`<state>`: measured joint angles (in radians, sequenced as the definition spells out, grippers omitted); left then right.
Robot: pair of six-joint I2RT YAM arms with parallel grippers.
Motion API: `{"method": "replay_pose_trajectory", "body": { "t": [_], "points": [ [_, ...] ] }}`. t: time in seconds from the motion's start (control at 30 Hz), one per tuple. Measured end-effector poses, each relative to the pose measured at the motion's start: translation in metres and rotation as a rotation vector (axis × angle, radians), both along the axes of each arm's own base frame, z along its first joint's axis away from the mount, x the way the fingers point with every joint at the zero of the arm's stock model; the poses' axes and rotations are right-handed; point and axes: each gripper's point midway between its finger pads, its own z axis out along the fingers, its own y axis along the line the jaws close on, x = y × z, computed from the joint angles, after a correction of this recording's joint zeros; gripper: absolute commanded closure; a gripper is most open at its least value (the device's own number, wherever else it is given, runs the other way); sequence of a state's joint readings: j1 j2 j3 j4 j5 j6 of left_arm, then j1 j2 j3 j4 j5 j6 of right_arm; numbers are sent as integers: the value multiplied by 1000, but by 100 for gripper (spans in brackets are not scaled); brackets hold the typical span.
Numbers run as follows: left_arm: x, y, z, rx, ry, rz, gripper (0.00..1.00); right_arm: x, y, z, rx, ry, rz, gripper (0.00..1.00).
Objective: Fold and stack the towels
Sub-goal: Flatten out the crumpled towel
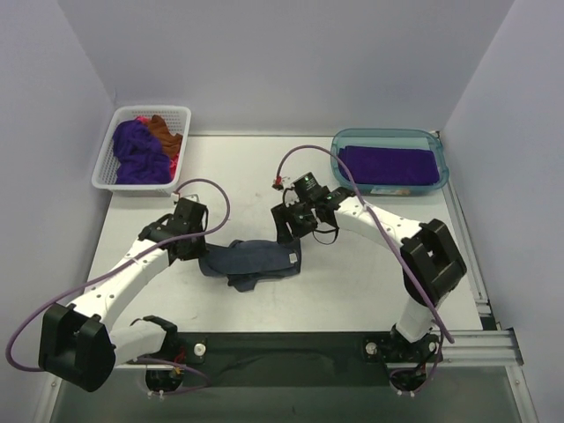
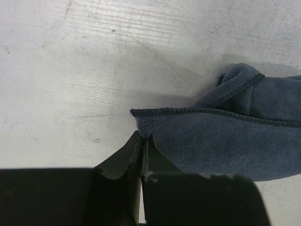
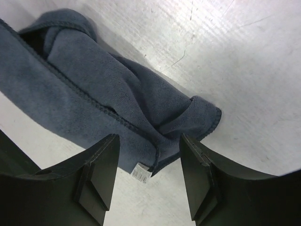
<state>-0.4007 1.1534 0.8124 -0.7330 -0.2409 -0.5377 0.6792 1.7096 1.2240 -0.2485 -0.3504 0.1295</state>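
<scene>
Grey towel (image 1: 251,262) crumpled mid-table, long axis left to right between both arms. Left gripper (image 2: 142,140) clamped on its left corner; right gripper (image 3: 149,155) parted, empty, over the tagged right end. Behind: loose towels (image 1: 141,152) in basket (image 1: 106,166), left; purple towel (image 1: 388,164) in tub (image 1: 388,134), right.

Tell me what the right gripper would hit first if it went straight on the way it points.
The blue-grey towel: the right gripper, open, points at its tagged corner, framed between the fingers. It would likely meet that cloth first, with the table just beneath.
</scene>
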Motion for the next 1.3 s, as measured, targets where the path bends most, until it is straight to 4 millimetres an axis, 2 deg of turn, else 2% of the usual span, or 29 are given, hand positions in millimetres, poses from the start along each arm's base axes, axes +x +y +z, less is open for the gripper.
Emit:
{"method": "replay_pose_trajectory", "body": {
  "t": [0.1, 0.23, 0.33, 0.37, 0.53, 0.6, 0.7, 0.83, 1.0, 1.07, 1.3],
  "points": [
    [2, 1, -1, -2, -4, 7, 100, -3, 1, -23, -12, 63, 8, 46],
    [4, 2, 1, -6, -14, 13, 100, -10, -2, -32, 0, 110, 2, 47],
    [5, 3, 2, -7, -19, 15, 100, -15, -1, -37, 19, 131, 1, 55],
    [5, 3, 2, -8, -19, 16, 100, -18, -1, -39, 24, 141, 1, 62],
    [5, 4, 2, -11, -23, 15, 100, -30, -1, -46, 45, 190, 6, 74],
    [5, 4, 2, -12, -25, 14, 100, -31, 1, -45, 56, 193, 10, 85],
    [4, 4, 1, -12, -27, 13, 100, -32, 1, -42, 67, 189, 6, 89],
    [3, 6, 3, -14, -34, 15, 100, -33, 0, -29, 85, 161, 2, 89],
    [4, 8, 6, -15, -46, 17, 100, -29, 0, 1, 129, 91, 1, 71],
    [4, 8, 6, -15, -47, 17, 100, -29, 1, 8, 143, 78, 5, 69],
    [4, 7, 6, -20, -46, 14, 100, -36, 3, -1, 134, 105, 15, 63]
  ]
}}
